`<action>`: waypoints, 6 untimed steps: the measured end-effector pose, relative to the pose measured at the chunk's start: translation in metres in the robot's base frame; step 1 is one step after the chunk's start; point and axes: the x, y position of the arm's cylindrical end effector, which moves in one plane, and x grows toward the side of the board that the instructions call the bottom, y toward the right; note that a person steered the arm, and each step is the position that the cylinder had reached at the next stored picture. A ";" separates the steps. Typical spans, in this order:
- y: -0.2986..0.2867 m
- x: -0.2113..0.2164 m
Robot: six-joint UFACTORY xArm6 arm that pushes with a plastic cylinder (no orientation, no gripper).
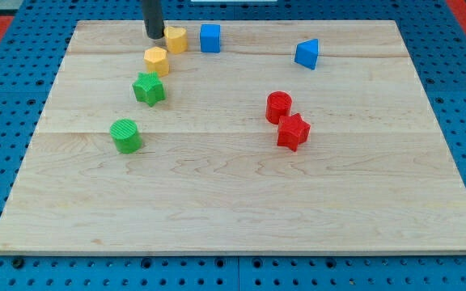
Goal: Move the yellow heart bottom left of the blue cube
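The yellow heart (175, 39) lies near the view's top edge of the wooden board (233, 202). It sits just left of the blue cube (209, 37), with a small gap between them. My tip (154, 36) stands right against the heart's left side. A second yellow block (156, 60), hexagon-like, lies just below and left of the heart.
A green star (149, 88) lies below the yellow hexagon and a green cylinder (125, 135) lower left of it. A blue triangular block (307, 53) lies at upper right. A red cylinder (279, 106) and a red star (293, 132) touch at centre right.
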 end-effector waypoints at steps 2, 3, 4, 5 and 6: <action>0.089 0.034; 0.066 0.044; 0.045 0.075; 0.091 0.107; 0.115 0.085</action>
